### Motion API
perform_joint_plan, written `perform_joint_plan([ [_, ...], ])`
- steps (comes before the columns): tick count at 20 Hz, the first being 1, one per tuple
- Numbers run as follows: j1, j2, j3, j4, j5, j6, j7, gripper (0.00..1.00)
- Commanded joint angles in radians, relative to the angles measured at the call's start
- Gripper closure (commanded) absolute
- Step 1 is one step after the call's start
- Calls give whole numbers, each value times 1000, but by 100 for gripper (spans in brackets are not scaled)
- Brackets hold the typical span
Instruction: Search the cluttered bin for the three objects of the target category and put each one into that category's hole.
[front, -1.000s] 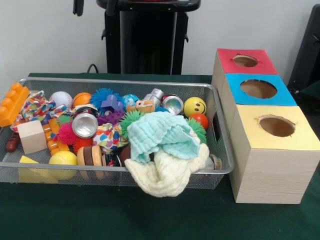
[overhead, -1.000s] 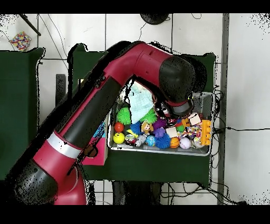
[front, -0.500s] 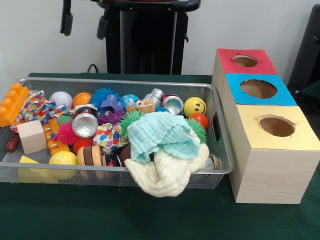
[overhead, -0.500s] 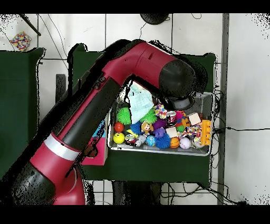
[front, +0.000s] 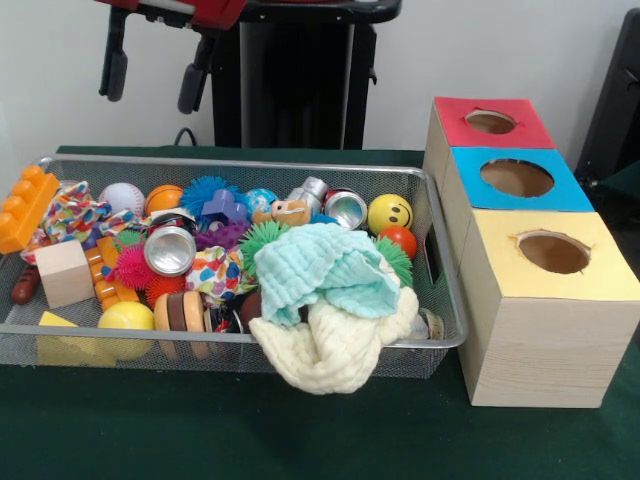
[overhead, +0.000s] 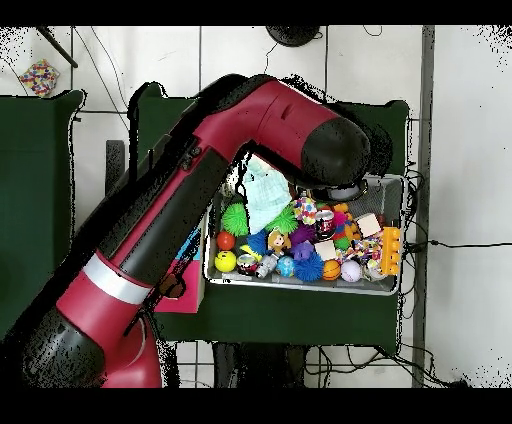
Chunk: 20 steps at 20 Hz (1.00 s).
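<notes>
Front view is showing the three boxes (front: 530, 250) with red, blue and yellow holes sitting right of the bin (front: 230, 262); overhead the arm (overhead: 200, 190) is covering them. Green counter (front: 200, 430), white wall behind. The claw (front: 150, 72) is hanging wide open and empty, above the bin's near side, left of the middle, touching nothing.

Bin (front: 448, 300) and boxes (front: 540, 300) side by side on the desk (front: 200, 430)

In the front view the bin sits left of the three boxes; two cloths (front: 330, 300) drape over its near rim, a wooden block (front: 64, 272) lies at its left end, cans (front: 170, 249) behind.
</notes>
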Motion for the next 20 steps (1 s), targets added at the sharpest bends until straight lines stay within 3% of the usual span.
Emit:
perform_joint_plan([
  [1, -20, 16, 82, -134, 93, 32, 303, 0],
  [20, -32, -1, 74, -148, 79, -2, 301, 0],
])
